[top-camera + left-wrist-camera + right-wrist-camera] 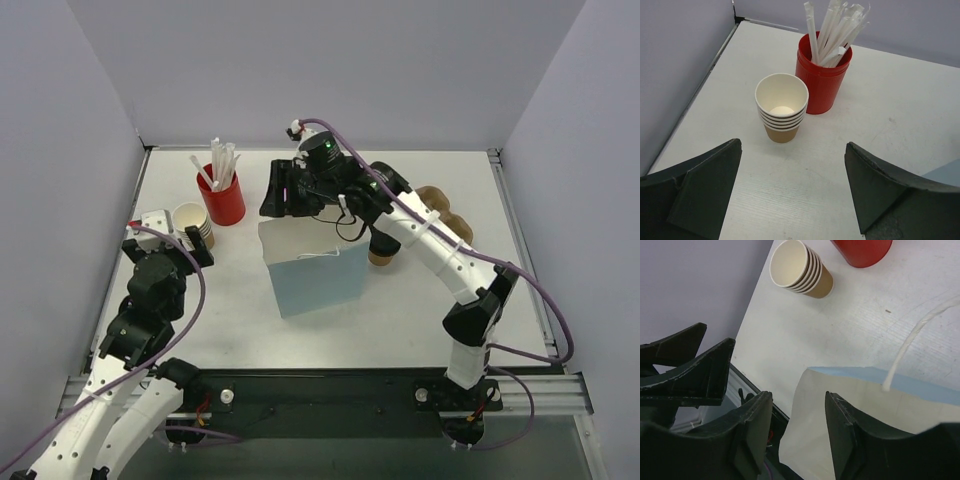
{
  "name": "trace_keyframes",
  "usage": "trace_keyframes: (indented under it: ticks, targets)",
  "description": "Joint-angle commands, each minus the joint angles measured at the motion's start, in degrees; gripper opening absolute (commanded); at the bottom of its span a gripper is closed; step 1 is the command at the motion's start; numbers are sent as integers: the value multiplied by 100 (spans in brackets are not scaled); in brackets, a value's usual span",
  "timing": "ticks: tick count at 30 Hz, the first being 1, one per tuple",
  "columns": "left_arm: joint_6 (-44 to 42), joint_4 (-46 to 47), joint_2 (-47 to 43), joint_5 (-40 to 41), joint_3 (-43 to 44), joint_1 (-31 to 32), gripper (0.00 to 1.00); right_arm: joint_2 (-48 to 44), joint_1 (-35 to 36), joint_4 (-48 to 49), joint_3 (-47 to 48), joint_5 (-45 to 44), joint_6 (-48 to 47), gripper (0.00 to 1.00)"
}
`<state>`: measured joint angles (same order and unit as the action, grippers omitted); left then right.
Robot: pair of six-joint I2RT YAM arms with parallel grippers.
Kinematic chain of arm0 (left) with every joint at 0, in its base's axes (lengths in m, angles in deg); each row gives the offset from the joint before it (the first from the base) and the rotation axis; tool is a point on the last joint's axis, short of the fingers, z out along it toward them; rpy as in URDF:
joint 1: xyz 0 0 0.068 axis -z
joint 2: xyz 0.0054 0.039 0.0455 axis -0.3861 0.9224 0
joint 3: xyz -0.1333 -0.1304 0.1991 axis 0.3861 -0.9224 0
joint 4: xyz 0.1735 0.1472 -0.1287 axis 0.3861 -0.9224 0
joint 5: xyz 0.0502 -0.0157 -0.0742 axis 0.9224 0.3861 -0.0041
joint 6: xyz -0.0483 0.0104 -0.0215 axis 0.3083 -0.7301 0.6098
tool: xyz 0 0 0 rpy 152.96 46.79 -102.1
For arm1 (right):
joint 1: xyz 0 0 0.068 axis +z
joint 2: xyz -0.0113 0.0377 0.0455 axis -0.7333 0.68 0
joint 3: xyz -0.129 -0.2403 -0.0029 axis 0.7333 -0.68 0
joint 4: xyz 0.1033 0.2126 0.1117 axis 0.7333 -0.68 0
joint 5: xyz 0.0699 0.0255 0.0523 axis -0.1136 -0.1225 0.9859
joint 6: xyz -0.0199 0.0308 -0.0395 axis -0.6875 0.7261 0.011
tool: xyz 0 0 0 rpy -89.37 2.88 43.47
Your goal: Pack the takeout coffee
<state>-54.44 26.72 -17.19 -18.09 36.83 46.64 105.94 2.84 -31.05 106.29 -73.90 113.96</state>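
- Left gripper [792, 150]: matte black wedge-shaped fingers, spread wide, nothing between them; it hung high over the table [420, 320], facing the cup stack.
- Table: flat white top with a faint grain.
- Bag [315, 280]: pale blue paper, boxy, upright at mid-table with its mouth open and the white inner wall showing. One twisted white cord handle [910, 340] rose from the rim. Could not tell what was inside.
- Coffee cup [380, 259]: tan-brown paper with something dark on top, standing on the table just right of the bag and outside it. The right forearm hid most of it.
- Cup stack [782, 107]: nested paper cups, brown outside and cream inside, with rolled rims.
- Red cup [822, 80]: glossy plastic cylinder touching or just behind the stack, holding a bundle of paper-wrapped straws [832, 30].
- Right gripper [798, 396]: over the bag's far rim, jaws partly apart and gripping nothing.
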Motion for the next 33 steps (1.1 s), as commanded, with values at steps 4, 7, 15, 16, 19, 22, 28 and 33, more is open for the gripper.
trace_keyframes:
  ticks: [4, 7, 15, 16, 19, 22, 28, 33]
  targets:
    - [403, -420, 128, -748, 372, 262, 93, -1196, -604, 21, -418, -10, -1349, 49]
    - [1026, -1018, 145, -1522, 899, 253, 93, -1696, -1017, 29, -858, -334, -1842, 49]
    - [2268, -1987, 733, -2561, 2053, 262, 86, -2604, -1826, -59, -1509, -1074, -2301, 49]
    - [2486, -1995, 804, -2789, 2088, 262, 84, -2691, -1940, -76, -1640, -1030, -2230, 49]
    - [2812, -1943, 1024, -3186, 2141, 262, 78, -2884, -2046, -181, -1913, -1065, -2107, 49]
    - [2840, -1794, 1226, -3406, 2150, 271, 74, -3174, -2047, -199, -2220, -1065, -2098, 49]
    - [2709, -1275, 1463, -3565, 1851, 350, 68, -3658, -2047, -85, -3152, -1214, -2071, 49]
    - [2682, -1284, 1438, -3355, 1588, 657, 66, -3983, -2029, -76, -3600, -1214, -2028, 49]
